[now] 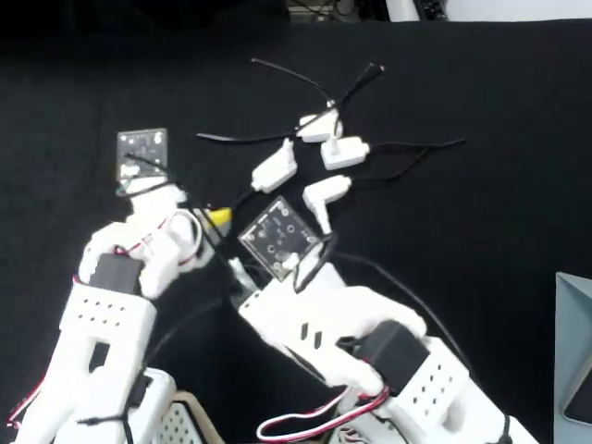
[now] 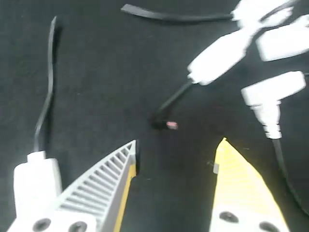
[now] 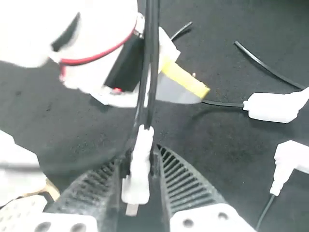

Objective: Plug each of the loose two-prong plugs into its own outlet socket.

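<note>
One plug (image 3: pixel 137 169) is being held clamped in the right jaws above the table. The left jaws are being held apart, empty. Loose plugs (image 1: pixel 275 169) are lying at 12 o'clock.

A black table (image 1: pixel 499 213) lay under everything, and a grey bin (image 1: pixel 573 347) stood at its right edge.

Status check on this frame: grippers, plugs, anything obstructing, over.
Left gripper open, empty. Right gripper shut on plug, above table. Loose plugs clustered beyond. Left gripper close alongside right's.
</note>
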### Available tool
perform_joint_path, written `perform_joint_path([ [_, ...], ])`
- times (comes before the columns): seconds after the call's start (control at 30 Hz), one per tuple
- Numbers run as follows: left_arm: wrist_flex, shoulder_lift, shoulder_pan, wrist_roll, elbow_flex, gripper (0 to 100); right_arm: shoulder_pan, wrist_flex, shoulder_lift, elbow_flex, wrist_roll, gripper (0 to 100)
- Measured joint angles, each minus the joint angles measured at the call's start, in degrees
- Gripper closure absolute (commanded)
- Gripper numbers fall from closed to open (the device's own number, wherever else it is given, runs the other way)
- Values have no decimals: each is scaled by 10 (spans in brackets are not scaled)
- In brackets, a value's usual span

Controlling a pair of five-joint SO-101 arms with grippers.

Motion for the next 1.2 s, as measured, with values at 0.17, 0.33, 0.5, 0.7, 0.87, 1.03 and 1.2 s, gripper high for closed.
perform_joint_path([
  [0.17, 46, -104, 55, 1, -1, 743, -2, -6, -2, 4, 1, 987],
  [0.33, 94, -173, 77, -18, -1, 743, -4, -15, -4, 4, 2, 987],
  [0.5, 132, -201, 78, -74, -2, 742, -4, -15, -5, 5, 3, 987],
  [0.7, 160, -229, 116, -114, -4, 742, -4, -15, -5, 6, 3, 987],
  [0.87, 159, -258, 127, -127, 3, 742, -4, -15, -10, 12, 3, 987],
  [1.03, 160, -288, 128, -127, 13, 742, -5, -15, -13, 33, 3, 987],
  [1.2, 167, -330, 81, -131, 15, 742, 0, -25, -6, 34, 1, 987],
])
